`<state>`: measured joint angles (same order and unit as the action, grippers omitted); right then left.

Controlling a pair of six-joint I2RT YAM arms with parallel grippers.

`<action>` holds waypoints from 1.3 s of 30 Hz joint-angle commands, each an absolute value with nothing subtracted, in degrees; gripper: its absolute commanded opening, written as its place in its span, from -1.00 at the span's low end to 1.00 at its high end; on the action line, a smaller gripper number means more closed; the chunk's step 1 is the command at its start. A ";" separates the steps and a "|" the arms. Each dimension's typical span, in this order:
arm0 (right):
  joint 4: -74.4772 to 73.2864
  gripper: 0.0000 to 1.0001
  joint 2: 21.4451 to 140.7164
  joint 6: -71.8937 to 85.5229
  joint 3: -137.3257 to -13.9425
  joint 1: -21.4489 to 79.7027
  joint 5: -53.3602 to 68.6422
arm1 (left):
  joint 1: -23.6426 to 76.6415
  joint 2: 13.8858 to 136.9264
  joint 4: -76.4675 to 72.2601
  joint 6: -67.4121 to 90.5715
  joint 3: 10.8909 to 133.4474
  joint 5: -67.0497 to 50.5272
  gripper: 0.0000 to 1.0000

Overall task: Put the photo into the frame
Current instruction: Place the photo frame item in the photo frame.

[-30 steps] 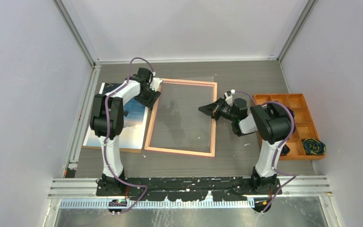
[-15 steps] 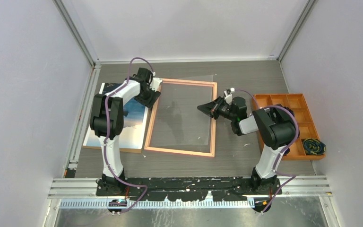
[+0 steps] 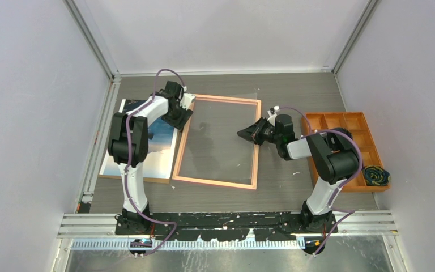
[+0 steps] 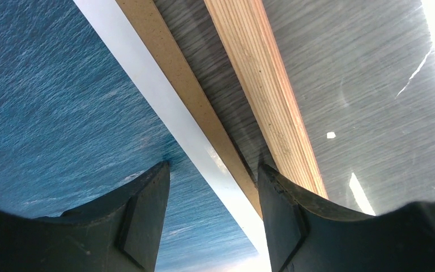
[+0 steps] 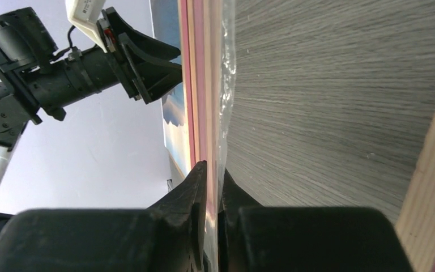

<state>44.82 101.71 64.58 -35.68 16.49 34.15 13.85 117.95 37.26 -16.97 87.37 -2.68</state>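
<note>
The frame (image 3: 215, 181) is lying flat on the table (image 3: 294, 90), with open tabletop far and right of it. The photo (image 3: 156, 156) is lying just beside its left rail. The left gripper (image 4: 212, 167) is spreading wide over the photo's right edge, while the right gripper (image 5: 212, 169) is pinching the clear pane's right edge, fingers almost touching.

Blue sea photo (image 3: 160, 154) face-up, just left of the tan-edged, clear-paned frame (image 3: 215, 182).

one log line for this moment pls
left pincer open over photo edge | right pincer shut on clear pane | photo not yet in frame
</note>
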 commanded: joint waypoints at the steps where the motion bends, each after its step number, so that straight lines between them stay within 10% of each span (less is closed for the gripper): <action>1: 42.76 -0.68 99.76 61.64 -37.88 17.47 33.34 | 14.94 114.77 37.64 -17.05 86.84 -6.12 0.20; 7: 40.94 -0.56 100.77 60.58 -39.03 18.12 32.67 | 14.94 114.88 37.42 -16.94 86.75 -6.17 0.20; 21: 12.52 0.97 93.36 45.44 -45.22 19.32 23.50 | 14.94 114.86 36.45 -17.50 85.52 -5.47 0.21; 39: -5.24 1.00 91.95 37.92 -51.41 20.55 14.60 | 14.94 114.58 36.37 -17.93 85.20 -5.10 0.21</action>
<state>-2.13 93.97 40.34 -48.90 20.53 17.17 14.48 117.05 36.51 -17.39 85.89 -2.74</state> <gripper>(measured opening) 0.996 0.603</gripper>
